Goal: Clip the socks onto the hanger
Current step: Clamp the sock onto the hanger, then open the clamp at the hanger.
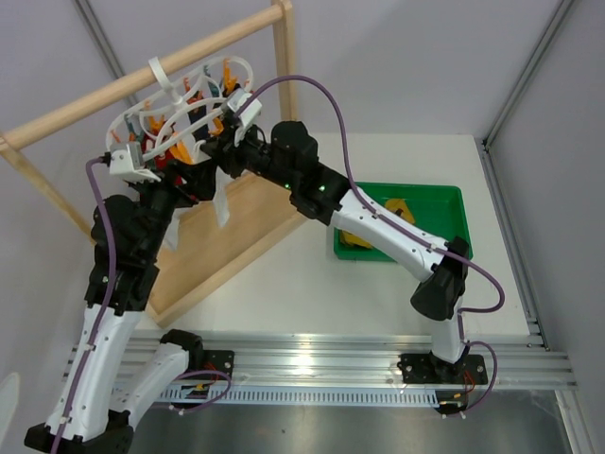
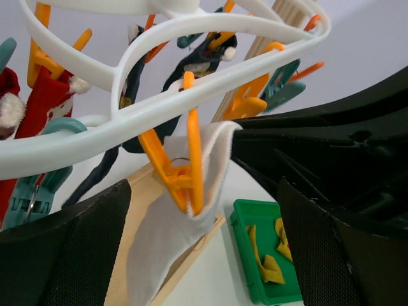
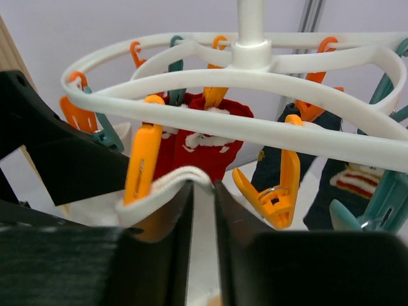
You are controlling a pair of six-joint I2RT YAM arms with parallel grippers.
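The white looped hanger [image 1: 161, 74] hangs from the wooden rack's rail, with orange and teal pegs; it fills the top of both wrist views [image 2: 210, 89] [image 3: 255, 70]. A white sock [image 1: 222, 203] hangs from an orange peg [image 2: 185, 182], which grips its cuff [image 3: 159, 182]. My right gripper [image 3: 203, 186] has its fingers nearly together on that cuff, right beside the peg [image 3: 141, 162]. My left gripper [image 2: 203, 194] is open, its pads wide apart on either side of the peg and sock [image 2: 159, 242]. Two mustard-yellow socks [image 1: 397, 206] [image 2: 264, 264] lie in the green bin.
The green bin [image 1: 444, 197] [image 2: 242, 213] stands right of the wooden rack's tray base [image 1: 227, 241]. Red socks [image 3: 204, 137] [image 2: 44, 102] and dark navy socks [image 3: 274, 162] hang from other pegs. Both grippers [image 1: 142, 163] [image 1: 232, 132] crowd under the hanger.
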